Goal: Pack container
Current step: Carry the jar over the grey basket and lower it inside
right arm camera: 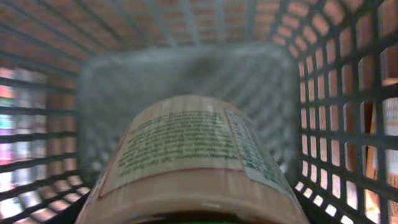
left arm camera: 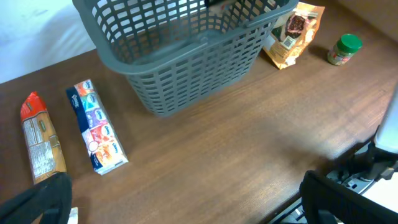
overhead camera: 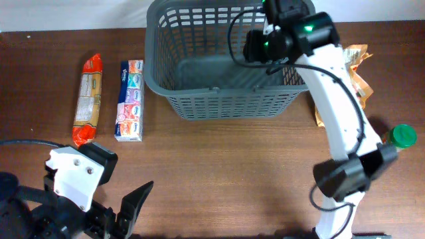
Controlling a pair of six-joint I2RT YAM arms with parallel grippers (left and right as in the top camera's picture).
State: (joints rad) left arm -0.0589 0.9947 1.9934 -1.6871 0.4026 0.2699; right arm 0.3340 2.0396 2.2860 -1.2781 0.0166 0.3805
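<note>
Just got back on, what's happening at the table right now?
The right gripper is down inside the container, apparently holding a labelled canister above its base. The left gripper sits open near the front edge, holding nothing. A red-ended packet, tissue pack, snack bag and green-lidded jar are on the table outside.

White arms, black joints and fingers

Pretty even, bright-ish light from above with just a soft shadow by the container on the tabletop, no glare, and both wide views are sharp, but the right wrist shot's mushy: the close-up jar is soft and the lattice behind smears.
</note>
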